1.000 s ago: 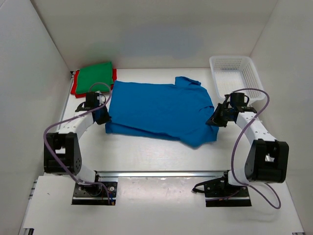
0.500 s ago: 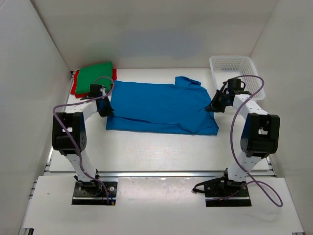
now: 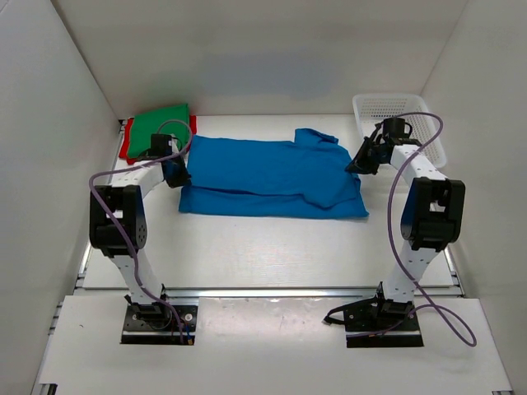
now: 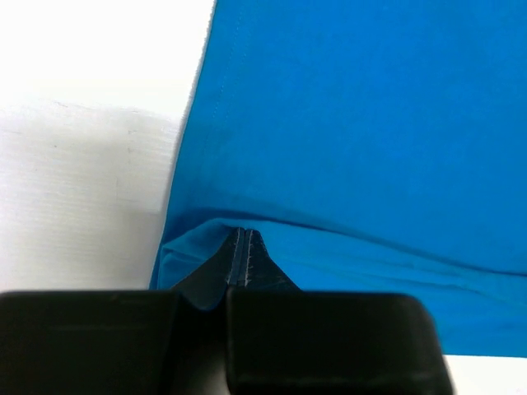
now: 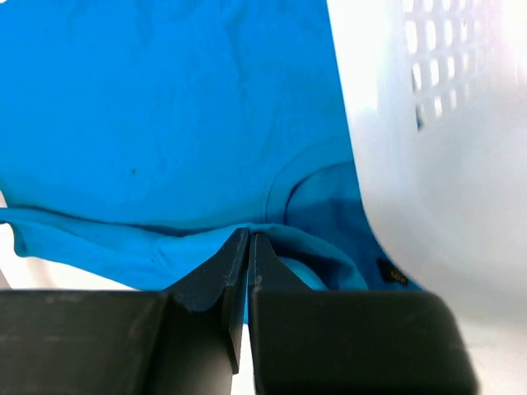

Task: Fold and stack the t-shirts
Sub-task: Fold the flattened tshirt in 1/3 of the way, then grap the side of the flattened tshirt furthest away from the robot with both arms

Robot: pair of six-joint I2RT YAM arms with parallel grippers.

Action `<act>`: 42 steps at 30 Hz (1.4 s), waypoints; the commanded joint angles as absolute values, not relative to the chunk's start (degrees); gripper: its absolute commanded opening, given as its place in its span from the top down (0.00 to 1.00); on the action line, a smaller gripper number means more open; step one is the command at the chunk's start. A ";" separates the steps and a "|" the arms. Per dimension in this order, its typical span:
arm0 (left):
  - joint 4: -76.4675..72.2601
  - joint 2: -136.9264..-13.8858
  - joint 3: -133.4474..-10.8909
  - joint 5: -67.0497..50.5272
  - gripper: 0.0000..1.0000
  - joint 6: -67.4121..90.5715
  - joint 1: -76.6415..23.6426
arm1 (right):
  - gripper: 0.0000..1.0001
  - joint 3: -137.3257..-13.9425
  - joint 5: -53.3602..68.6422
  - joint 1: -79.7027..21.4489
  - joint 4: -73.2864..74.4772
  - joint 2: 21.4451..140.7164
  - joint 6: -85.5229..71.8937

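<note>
The bright blue t-shirt (image 3: 272, 177) lies across the middle of the table, a near strip folded back over itself. My left gripper (image 3: 174, 174) is shut on the shirt's left edge; the wrist view shows its jaws (image 4: 244, 239) pinching a blue fold (image 4: 346, 140). My right gripper (image 3: 360, 162) is shut on the shirt's right edge by the collar; its jaws (image 5: 248, 240) pinch blue cloth (image 5: 165, 123). The folded green t-shirt (image 3: 160, 125) lies on the folded red t-shirt (image 3: 126, 146) at the far left corner.
A white mesh basket (image 3: 395, 115) stands at the far right, just behind my right gripper; its wall fills the right of the right wrist view (image 5: 436, 164). White walls close the table on three sides.
Both grippers have carried the shirt's near edge away from me towards the far edge, folding a near strip of the blue shirt over. The arms now stretch further out.
</note>
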State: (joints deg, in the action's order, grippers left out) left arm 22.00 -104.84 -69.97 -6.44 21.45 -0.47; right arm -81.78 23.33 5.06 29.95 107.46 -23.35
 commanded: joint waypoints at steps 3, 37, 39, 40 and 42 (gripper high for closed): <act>21.10 -106.43 -72.95 -5.62 0.98 21.09 1.76 | 1.00 -86.57 22.07 5.36 29.53 109.60 -23.38; 32.07 -107.51 -66.19 -0.09 0.53 16.35 -12.04 | 1.00 -60.13 14.67 -9.84 21.97 103.80 -21.80; 32.95 -105.39 -63.73 0.17 0.53 16.43 -12.65 | 1.00 -57.67 14.94 -10.02 23.02 101.36 -22.58; 33.57 -103.73 -61.89 0.35 0.53 16.44 -13.18 | 1.00 -55.66 14.85 -10.63 23.20 100.55 -22.50; 35.49 -101.26 -58.89 -0.87 0.53 16.17 -13.88 | 1.00 -50.83 14.59 -10.90 24.52 96.27 -23.38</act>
